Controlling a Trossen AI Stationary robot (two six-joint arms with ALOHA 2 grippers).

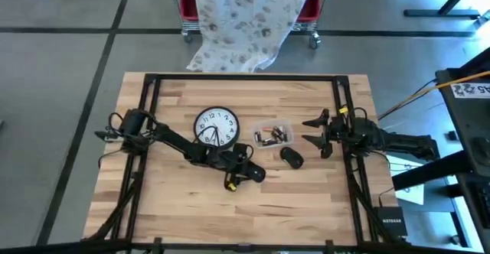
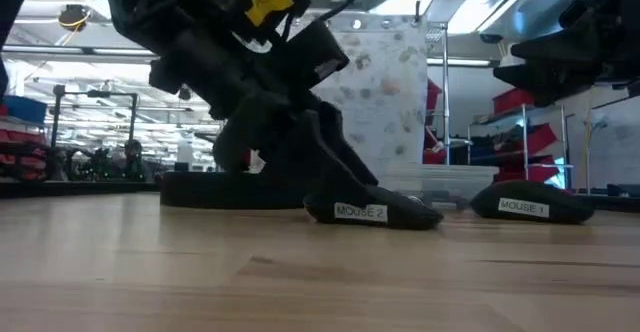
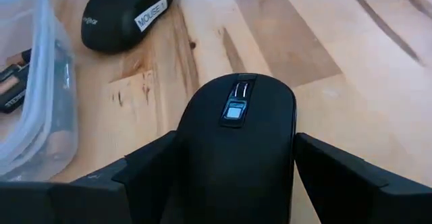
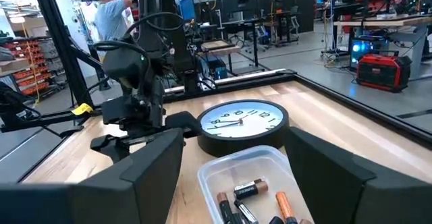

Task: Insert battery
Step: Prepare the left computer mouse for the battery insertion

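Two fingers of left end effector (image 3: 236, 177) clamped on either flank of a black mouse (image 3: 237, 136) low over the wooden surface (image 1: 306, 200), just beside the clear battery tub (image 1: 273, 135) and near the second mouse (image 1: 292, 157) and the wall clock (image 1: 216, 127); right end effector (image 1: 315, 132) parked spread open and empty at the tub's far side. Best kept square and firm on the flanks, turned over slowly so the underside hatch faces up, clear of tub and clock. Battery door unseen, cells in the tub partly cut off, polarity marks unreadable.
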